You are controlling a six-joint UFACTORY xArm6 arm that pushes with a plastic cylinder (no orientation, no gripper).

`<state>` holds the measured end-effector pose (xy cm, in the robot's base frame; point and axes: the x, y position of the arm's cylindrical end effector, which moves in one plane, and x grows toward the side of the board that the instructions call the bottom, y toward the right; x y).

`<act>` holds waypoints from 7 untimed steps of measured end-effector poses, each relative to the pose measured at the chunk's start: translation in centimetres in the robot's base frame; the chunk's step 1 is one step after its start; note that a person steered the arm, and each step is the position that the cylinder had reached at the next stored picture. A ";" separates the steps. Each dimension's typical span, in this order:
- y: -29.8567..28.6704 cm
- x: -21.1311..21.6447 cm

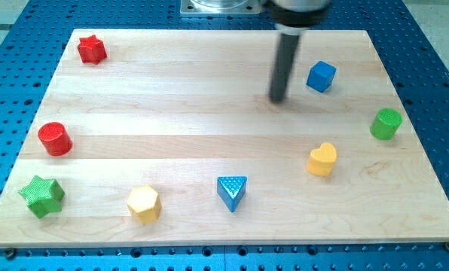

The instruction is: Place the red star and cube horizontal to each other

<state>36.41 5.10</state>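
Observation:
The red star (92, 50) lies near the board's top left corner. The blue cube (321, 76) sits at the upper right of the board. My tip (277, 98) is the lower end of the dark rod that comes down from the view's top. It stands just left of the blue cube and slightly lower in the view, with a small gap between them. The tip is far to the right of the red star.
On the wooden board (209, 113) also lie a red cylinder (56, 138) at the left, a green star (42, 196) at the bottom left, a yellow hexagon (144, 203), a blue triangle (232, 192), a yellow heart (322, 159) and a green cylinder (386, 123) at the right.

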 end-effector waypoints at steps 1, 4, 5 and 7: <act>-15.6 0.1; -35.2 -9.8; -32.6 -14.4; -22.9 -7.5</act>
<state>28.95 -17.79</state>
